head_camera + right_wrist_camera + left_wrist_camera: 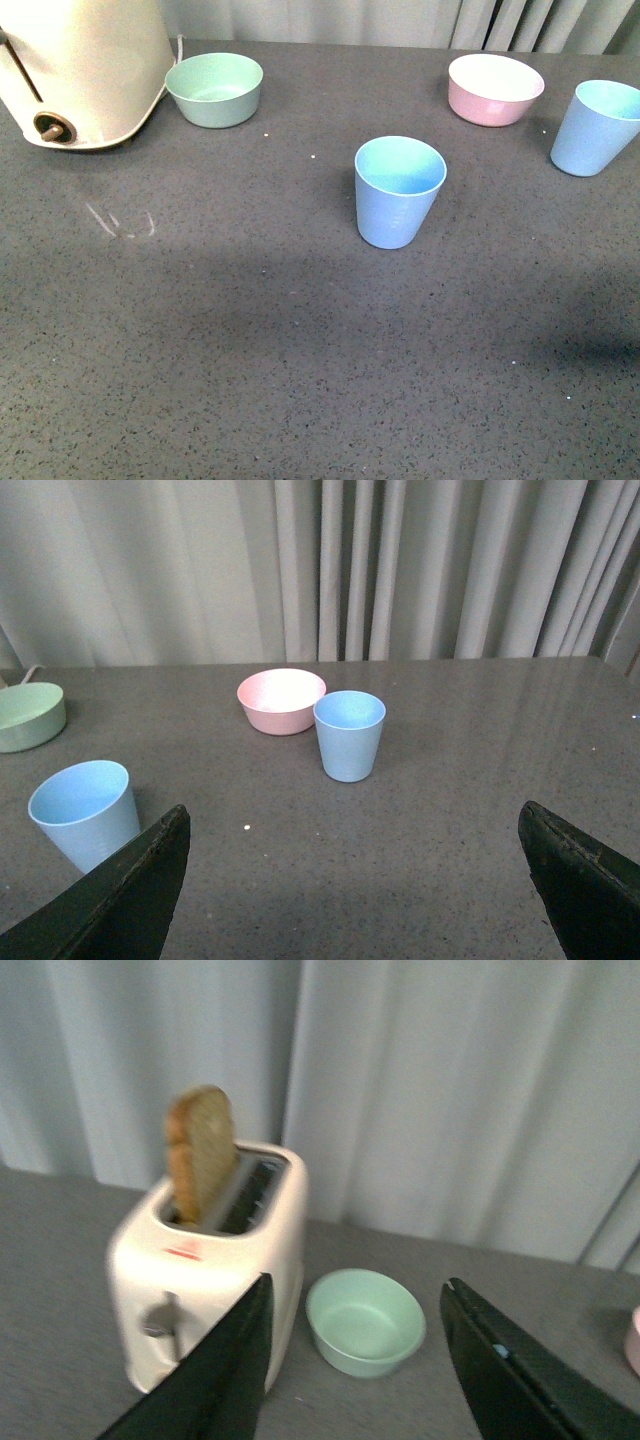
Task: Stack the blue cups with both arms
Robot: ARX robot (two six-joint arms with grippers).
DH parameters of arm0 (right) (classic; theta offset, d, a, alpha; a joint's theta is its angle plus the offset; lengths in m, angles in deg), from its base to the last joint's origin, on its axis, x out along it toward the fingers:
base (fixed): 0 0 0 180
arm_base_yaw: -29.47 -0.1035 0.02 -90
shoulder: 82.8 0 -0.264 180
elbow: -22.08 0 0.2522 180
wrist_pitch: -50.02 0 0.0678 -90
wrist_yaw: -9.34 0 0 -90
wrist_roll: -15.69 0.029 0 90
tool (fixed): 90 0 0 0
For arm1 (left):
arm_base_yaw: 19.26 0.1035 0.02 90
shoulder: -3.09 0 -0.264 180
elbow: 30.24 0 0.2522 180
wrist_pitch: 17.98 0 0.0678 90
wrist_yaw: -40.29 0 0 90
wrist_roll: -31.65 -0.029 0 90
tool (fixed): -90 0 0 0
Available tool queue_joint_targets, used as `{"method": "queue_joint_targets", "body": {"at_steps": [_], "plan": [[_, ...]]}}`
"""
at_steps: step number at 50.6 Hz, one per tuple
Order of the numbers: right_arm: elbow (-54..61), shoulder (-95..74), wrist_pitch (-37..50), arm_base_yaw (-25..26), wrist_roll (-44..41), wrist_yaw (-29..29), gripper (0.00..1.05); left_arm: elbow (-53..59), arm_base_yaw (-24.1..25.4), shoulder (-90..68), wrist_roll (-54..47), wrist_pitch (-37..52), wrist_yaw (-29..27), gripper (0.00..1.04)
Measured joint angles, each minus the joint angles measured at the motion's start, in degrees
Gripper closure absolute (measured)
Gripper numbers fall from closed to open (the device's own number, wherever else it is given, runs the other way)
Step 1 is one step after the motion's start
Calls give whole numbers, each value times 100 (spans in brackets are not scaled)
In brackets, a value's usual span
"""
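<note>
Two light blue cups stand upright on the grey table: one in the middle [398, 195], the other at the far right [598, 128]. Neither arm shows in the front view. The right wrist view has both cups, one beside the pink bowl [349, 735] and one close to the gripper's finger [84, 812]. My right gripper [352, 810] is open and empty, well short of the cups. My left gripper [357, 1282] is open and empty too, facing the green bowl [365, 1322]; no cup shows in its view.
A cream toaster [85, 65] with a bread slice [200, 1155] stands at the back left, the green bowl [214, 89] beside it. The pink bowl [495, 89] sits at the back right. Curtains hang behind the table's far edge.
</note>
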State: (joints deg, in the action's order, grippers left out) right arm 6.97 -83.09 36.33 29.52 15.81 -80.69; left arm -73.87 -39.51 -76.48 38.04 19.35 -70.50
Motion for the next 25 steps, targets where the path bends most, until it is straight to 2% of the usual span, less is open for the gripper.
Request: {"method": "queue_joint_targets", "body": {"at_steps": [5, 12, 25], "plan": [[0, 0, 0, 0, 0, 24, 9, 866, 339, 684, -389, 81, 417, 80], [0, 0, 0, 0, 0, 17, 9, 1394, 616, 1095, -505, 63, 723, 102], [0, 0, 0, 0, 0, 7, 9, 2072, 1097, 2109, -560, -240, 1169, 103]]}}
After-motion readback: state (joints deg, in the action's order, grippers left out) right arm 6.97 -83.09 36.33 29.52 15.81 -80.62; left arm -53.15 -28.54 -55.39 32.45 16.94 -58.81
